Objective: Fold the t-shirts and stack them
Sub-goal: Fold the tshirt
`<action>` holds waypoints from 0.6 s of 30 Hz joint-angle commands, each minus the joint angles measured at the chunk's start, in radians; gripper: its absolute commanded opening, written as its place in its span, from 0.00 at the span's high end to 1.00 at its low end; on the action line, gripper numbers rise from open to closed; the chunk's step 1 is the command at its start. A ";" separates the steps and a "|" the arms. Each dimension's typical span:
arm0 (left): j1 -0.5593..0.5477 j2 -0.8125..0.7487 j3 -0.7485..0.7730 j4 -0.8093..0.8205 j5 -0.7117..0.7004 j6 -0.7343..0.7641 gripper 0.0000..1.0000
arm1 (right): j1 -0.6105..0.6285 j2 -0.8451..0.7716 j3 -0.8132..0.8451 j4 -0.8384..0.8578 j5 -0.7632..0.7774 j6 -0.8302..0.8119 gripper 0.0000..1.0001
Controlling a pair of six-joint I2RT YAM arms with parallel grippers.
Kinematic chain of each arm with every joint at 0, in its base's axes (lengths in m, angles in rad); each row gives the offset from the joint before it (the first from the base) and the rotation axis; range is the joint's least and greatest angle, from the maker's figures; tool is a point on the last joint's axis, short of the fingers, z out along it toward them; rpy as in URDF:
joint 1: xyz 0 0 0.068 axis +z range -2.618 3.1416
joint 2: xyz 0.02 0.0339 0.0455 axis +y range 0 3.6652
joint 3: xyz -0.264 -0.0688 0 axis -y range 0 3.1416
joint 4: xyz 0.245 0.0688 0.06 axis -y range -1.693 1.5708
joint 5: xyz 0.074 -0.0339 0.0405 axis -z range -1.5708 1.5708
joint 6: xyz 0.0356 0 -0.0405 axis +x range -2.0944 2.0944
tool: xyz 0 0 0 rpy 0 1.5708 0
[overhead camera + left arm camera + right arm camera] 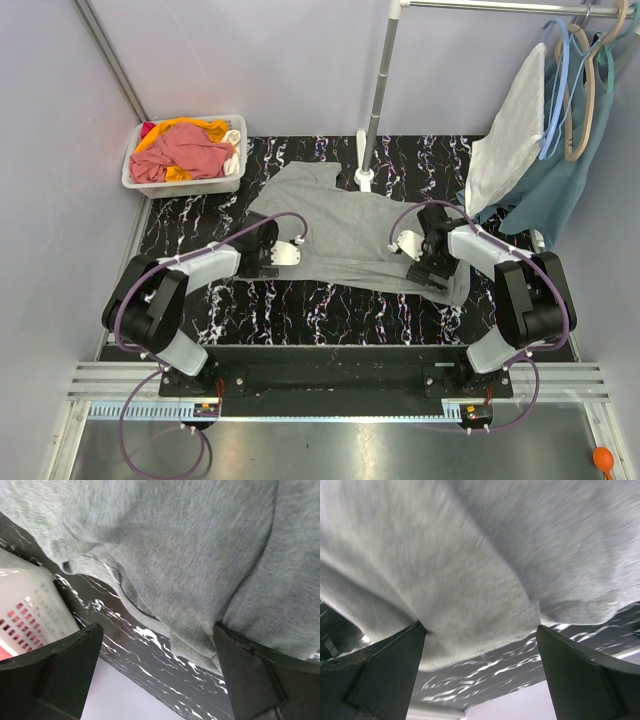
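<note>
Gray t-shirt (350, 225) flat on the dark desk (300, 310), left hand (157, 630) low at its left edge, right hand (481, 626) low at its right side, both with fingers spread apart

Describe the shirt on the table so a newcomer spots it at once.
Find the black marbled table, then the rack pole standing at its far edge. The grey t-shirt lies spread just before it, the only garment neither in the white basket nor on hangers.
</note>
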 commanded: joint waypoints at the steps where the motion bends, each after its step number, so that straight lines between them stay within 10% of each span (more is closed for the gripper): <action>1: 0.014 -0.013 0.000 -0.179 -0.002 -0.029 0.01 | 0.006 -0.041 0.033 -0.189 -0.024 -0.018 0.00; 18: 0.007 -0.143 0.223 -0.291 0.172 -0.158 0.01 | 0.007 -0.140 0.163 -0.171 -0.086 0.045 0.00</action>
